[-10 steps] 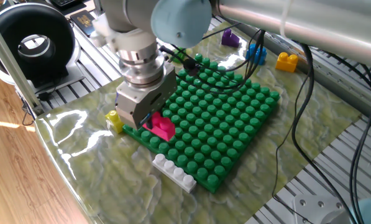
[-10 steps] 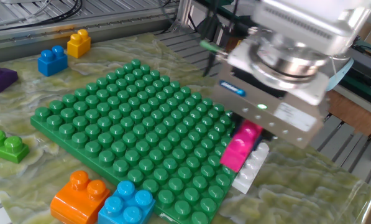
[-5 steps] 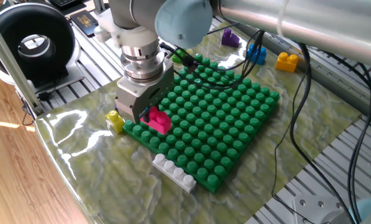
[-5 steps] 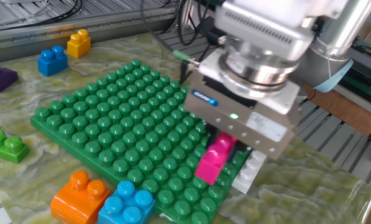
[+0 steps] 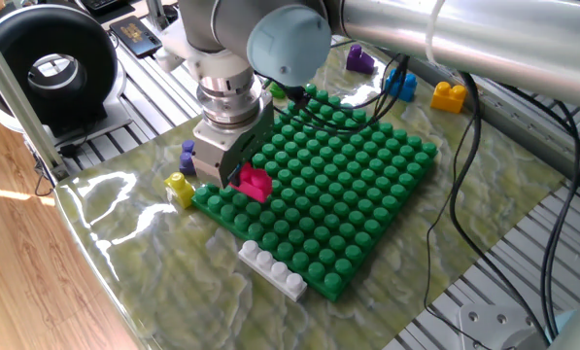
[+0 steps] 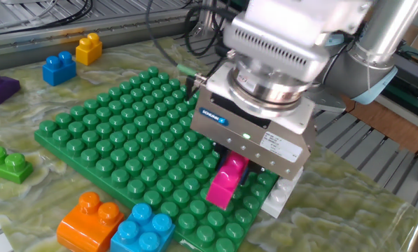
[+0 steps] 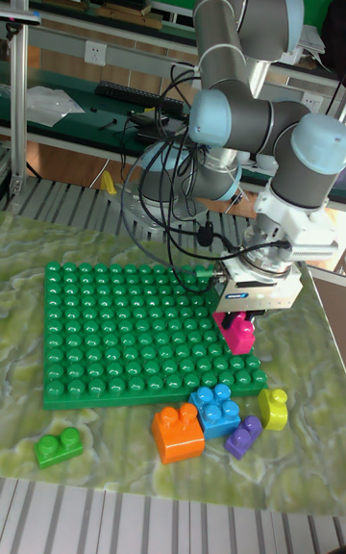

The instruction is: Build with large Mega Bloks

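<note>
1. Pinching the chunky magenta plastic brick [image 6: 225, 183] between its fingers, your hand [image 6: 231, 175] carries it about level over the big square green studded baseplate [image 6: 131, 133], near the plate's edge.
2. Seen in the tall fixed view, the magenta brick [image 7: 236, 333] hangs directly beneath the hand [image 7: 240, 321], over the last rows of studs at the plate's right end [image 7: 115, 323].
3. Its long axis is about level: in the other fixed view one end juts out over the studs while the other end stays up between the fingers. I cannot tell whether the brick touches the plate yet.
4. The coming move turns on this: the studs lie straight below the brick, and it is already about level for pressing down.
5. Compared with a second ago, hand and brick have travelled inward from the plate's edge, away from the long white-grey studded brick [image 5: 272, 269] lying on the counter against the rim.
6. Beside the same corner sit a small yellow brick [image 5: 179, 187] and a small purple brick [image 5: 187, 156], untouched.
</note>
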